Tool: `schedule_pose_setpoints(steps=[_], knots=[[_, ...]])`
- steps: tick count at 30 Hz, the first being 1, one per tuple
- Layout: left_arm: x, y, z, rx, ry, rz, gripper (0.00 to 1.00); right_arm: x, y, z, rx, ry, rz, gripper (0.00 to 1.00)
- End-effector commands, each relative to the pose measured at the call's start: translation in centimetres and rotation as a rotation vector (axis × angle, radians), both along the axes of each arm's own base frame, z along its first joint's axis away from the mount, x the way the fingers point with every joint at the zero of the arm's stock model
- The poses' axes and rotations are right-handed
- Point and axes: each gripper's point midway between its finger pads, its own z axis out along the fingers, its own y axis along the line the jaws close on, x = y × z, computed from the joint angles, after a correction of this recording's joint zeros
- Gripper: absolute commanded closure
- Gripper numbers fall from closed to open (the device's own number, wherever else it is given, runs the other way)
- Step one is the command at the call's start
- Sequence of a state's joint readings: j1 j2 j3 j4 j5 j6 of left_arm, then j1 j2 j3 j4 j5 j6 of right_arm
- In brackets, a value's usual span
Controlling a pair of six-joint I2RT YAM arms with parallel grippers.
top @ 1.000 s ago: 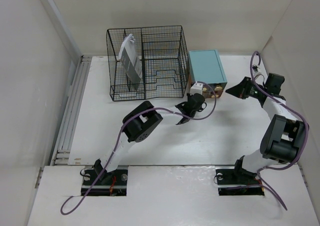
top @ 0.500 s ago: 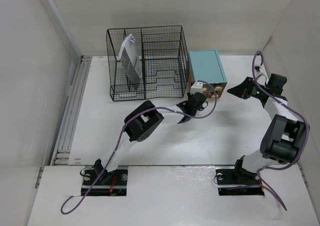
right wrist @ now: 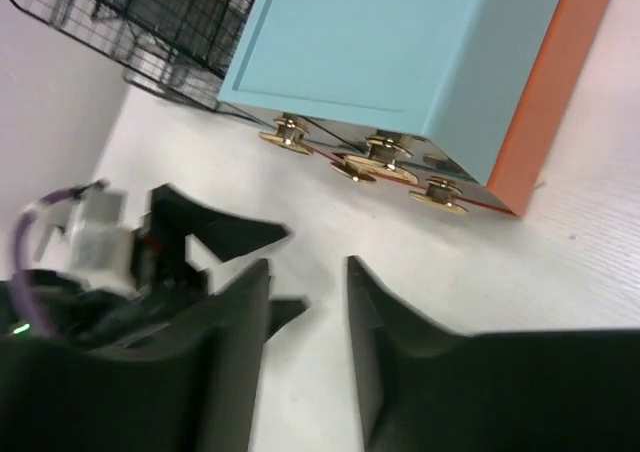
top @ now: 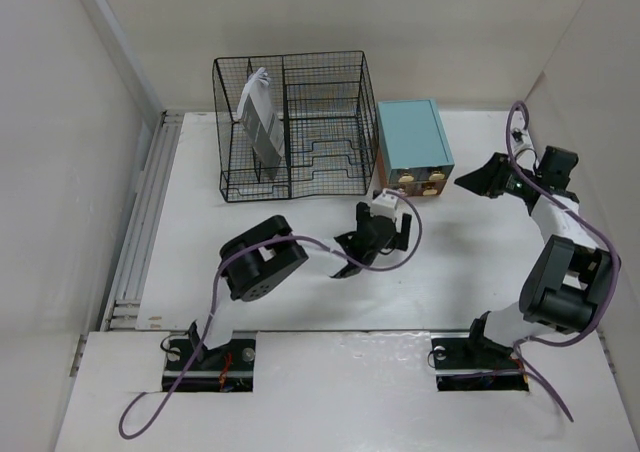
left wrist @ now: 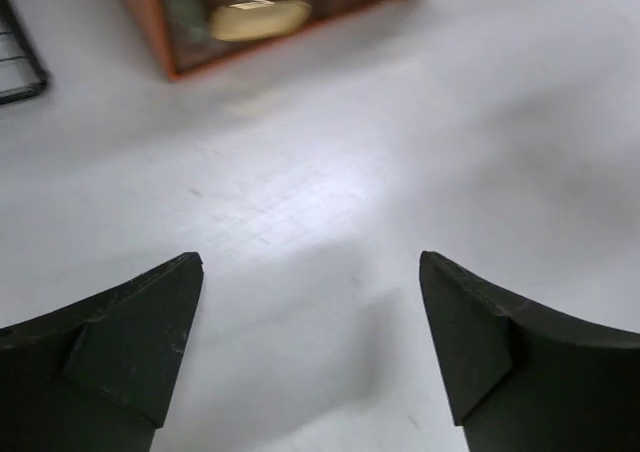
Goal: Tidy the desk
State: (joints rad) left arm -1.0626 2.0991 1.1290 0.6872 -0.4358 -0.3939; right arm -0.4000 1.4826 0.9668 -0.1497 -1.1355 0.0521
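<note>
The white desk [top: 200,232] holds a black wire-mesh organizer [top: 300,132] at the back and a teal drawer box [top: 412,137] to its right. My left gripper [top: 385,222] hovers just in front of the box's drawer face. In the left wrist view its fingers [left wrist: 140,322] stand wide open around my left gripper's midpoint [left wrist: 310,262], with only bare desk [left wrist: 330,152] between them and a brass knob [left wrist: 255,12] ahead. My right gripper [top: 462,183] sits right of the box; its jaws [right wrist: 308,264] are open with nothing between them.
A grey and white flat item [top: 262,122] stands upright in the organizer's left compartment. The teal box [right wrist: 400,52] has an orange base and several brass knobs [right wrist: 380,157] on its front. White walls enclose the desk on the left, back and right.
My left gripper has opened wide and drawn back from the drawer face toward the near side. My right gripper has opened partway and stayed almost in place.
</note>
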Motion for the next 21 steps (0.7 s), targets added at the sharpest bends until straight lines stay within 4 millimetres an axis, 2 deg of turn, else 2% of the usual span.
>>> schedule_pose_setpoints(steps=[1, 2, 3, 4, 5, 6, 8, 9, 10, 12, 13, 14, 16, 17, 19, 20, 21], knots=[[-4.0, -2.8, 7.6, -0.144, -0.091, -0.124, 0.12, 0.2, -0.8, 3.3, -0.115, -0.116, 0.0, 0.55], [-4.9, -2.9, 8.4, -0.157, -0.096, -0.141, 0.05, 0.2, -1.0, 3.2, -0.137, -0.113, -0.005, 0.48], [-6.9, -3.3, 10.3, -0.174, -0.115, -0.204, 0.0, 0.4, -1.5, 3.8, -0.19, -0.149, -0.008, 0.44], [-7.9, -3.4, 11.3, -0.186, -0.125, -0.23, 0.0, 0.4, -2.0, 3.8, -0.23, -0.132, -0.041, 0.41], [-8.5, -3.4, 12.5, -0.199, -0.131, -0.241, 0.0, 0.5, -2.5, 4.0, -0.256, -0.126, -0.07, 0.33], [-9.0, -2.6, 14.6, -0.216, -0.137, -0.251, 0.0, 0.9, -3.2, 4.5, -0.313, -0.155, -0.075, 0.31], [-10.1, -1.8, 16.9, -0.252, -0.134, -0.26, 0.0, 0.7, -4.4, 5.4, -0.405, -0.162, -0.129, 0.3], [-10.6, -0.4, 18.5, -0.245, -0.122, -0.258, 0.0, 0.7, -4.7, 6.0, -0.453, -0.194, -0.131, 0.0], [-10.4, 0.4, 20.2, -0.248, -0.118, -0.223, 0.0, 0.4, -5.1, 7.5, -0.497, -0.235, -0.16, 0.0], [-10.4, 2.0, 22.6, -0.231, -0.109, -0.189, 0.0, 0.0, -6.2, 8.6, -0.577, -0.263, -0.219, 0.0], [-11.1, 3.5, 25.0, -0.216, -0.118, -0.19, 0.0, -0.3, -6.4, 9.3, -0.603, -0.283, -0.236, 0.0], [-11.1, 4.6, 26.2, -0.207, -0.135, -0.169, 0.0, -1.1, -6.3, 11.1, -0.633, -0.331, -0.251, 0.0], [-11.4, 6.8, 28.1, -0.179, -0.171, -0.168, 0.0, -2.0, -6.1, 12.3, -0.656, -0.372, -0.275, 0.0], [-11.7, 9.0, 30.5, -0.194, -0.203, -0.144, 0.0, -3.0, -5.7, 13.0, -0.664, -0.401, -0.282, 0.0], [-11.8, 11.4, 31.7, -0.192, -0.237, -0.13, 0.0, -3.8, -5.1, 13.8, -0.666, -0.445, -0.277, 0.0], [-11.7, 14.0, 32.4, -0.191, -0.268, -0.092, 0.0, -4.6, -4.7, 14.0, -0.673, -0.47, -0.283, 0.0], [-11.6, 15.3, 32.7, -0.203, -0.278, -0.068, 0.0, -5.0, -4.7, 14.0, -0.679, -0.472, -0.292, 0.0]])
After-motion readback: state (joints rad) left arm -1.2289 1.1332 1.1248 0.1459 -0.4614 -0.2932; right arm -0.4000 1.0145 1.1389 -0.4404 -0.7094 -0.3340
